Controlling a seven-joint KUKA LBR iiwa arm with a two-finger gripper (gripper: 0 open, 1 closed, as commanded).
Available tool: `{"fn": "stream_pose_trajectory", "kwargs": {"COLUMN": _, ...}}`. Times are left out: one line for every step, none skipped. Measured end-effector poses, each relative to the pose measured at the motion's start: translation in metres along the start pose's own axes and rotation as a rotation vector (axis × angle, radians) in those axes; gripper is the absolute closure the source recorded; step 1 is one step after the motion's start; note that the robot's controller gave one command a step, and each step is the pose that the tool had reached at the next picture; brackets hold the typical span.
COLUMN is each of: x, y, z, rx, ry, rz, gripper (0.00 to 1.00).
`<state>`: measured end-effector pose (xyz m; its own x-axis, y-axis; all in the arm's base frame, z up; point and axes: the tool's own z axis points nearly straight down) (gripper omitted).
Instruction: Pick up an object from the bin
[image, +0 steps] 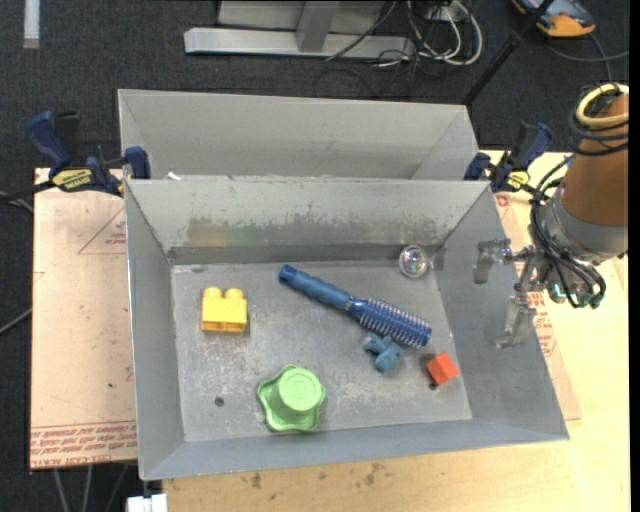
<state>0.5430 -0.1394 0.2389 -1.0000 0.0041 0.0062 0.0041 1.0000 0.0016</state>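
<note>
1. Partly cut off at the right edge, the arm's brown-orange cover (598, 170) and dark cables (567, 272) crowd the metallic tool (505, 295); whether it is released or clenched cannot be told.
2. The tool hangs over the right sloping wall of the grey metal bin (300, 228), whose floor looks scuffed and dull. It is apart from everything lying on that floor.
3. Nearest to it are 2 things: a small orange block (439, 369) near the foot of the right wall, and a shiny, glassy ball (413, 262) in the back right corner.
4. A blue hairbrush (352, 303) lies slantwise mid-floor, smooth handle to the back left, ribbed head to the front right. A small blue piece (383, 353) sits just beside the head; its shape is hard to make out.
5. A yellow brick (224, 310) with 2 studs lies at the left, and a green scalloped cup (292, 399) at the front.
</note>
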Motion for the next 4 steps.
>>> {"fn": "stream_pose_trajectory", "kwargs": {"x": -0.017, "y": 0.054, "z": 0.148, "rx": 0.000, "ry": -0.003, "rz": -0.225, "gripper": 0.00}}
{"fn": "stream_pose_trajectory", "kwargs": {"x": -0.036, "y": 0.130, "z": 0.169, "rx": -0.002, "ry": -0.008, "rz": -0.049, "gripper": 0.00}}
{"fn": "stream_pose_trajectory", "kwargs": {"x": -0.036, "y": 0.127, "z": 0.170, "rx": 0.001, "ry": -0.007, "rz": -0.046, "gripper": 1.00}}
{"fn": "stream_pose_trajectory", "kwargs": {"x": 0.023, "y": 0.142, "z": -0.004, "rx": 0.002, "ry": -0.014, "rz": -0.093, "gripper": 1.00}}
